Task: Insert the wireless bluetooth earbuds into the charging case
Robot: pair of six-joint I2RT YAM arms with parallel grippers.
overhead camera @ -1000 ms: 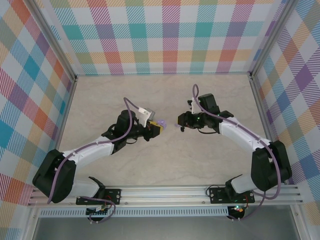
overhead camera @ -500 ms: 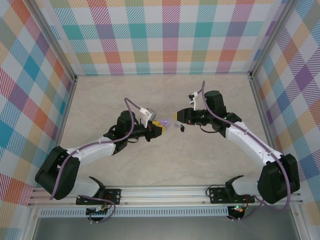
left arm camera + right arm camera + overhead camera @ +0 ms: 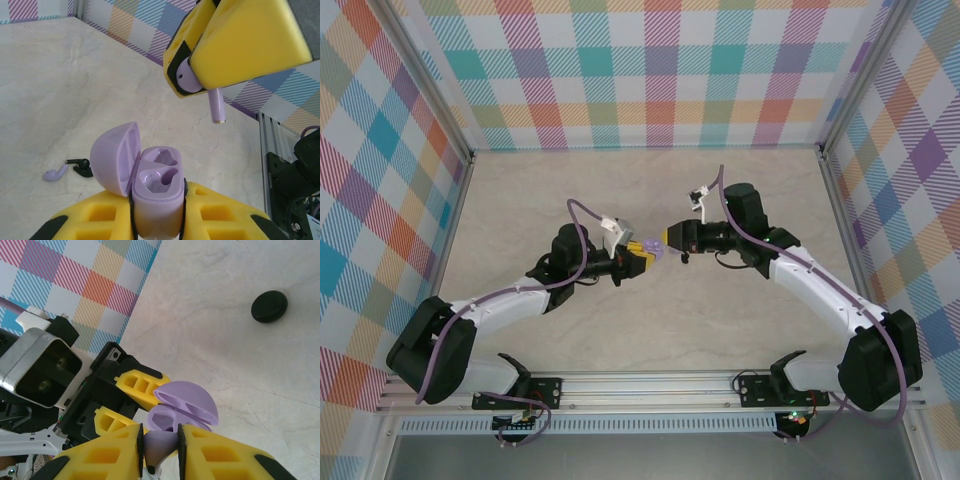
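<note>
My left gripper [image 3: 156,212] is shut on the lavender charging case [image 3: 156,187]. The case stands upright with its lid [image 3: 112,157] swung open to the left, and both sockets are empty. My right gripper [image 3: 160,447] is shut on a lavender earbud [image 3: 159,444]. In the left wrist view that earbud [image 3: 189,80] hangs just above and to the right of the case, stem pointing down, apart from it. From above, the two grippers meet tip to tip [image 3: 655,250] at mid table. A second lavender earbud [image 3: 55,173] and a black earbud [image 3: 82,167] lie on the table.
A black round puck [image 3: 269,306] lies on the marble tabletop [image 3: 620,190] beyond the case. Checked walls enclose the table on three sides, with an aluminium rail [image 3: 650,385] along the near edge. Open tabletop lies behind and in front of the grippers.
My right gripper has swung left and turned, bringing the lavender earbud over the open case. The left gripper has edged slightly right with the case.
</note>
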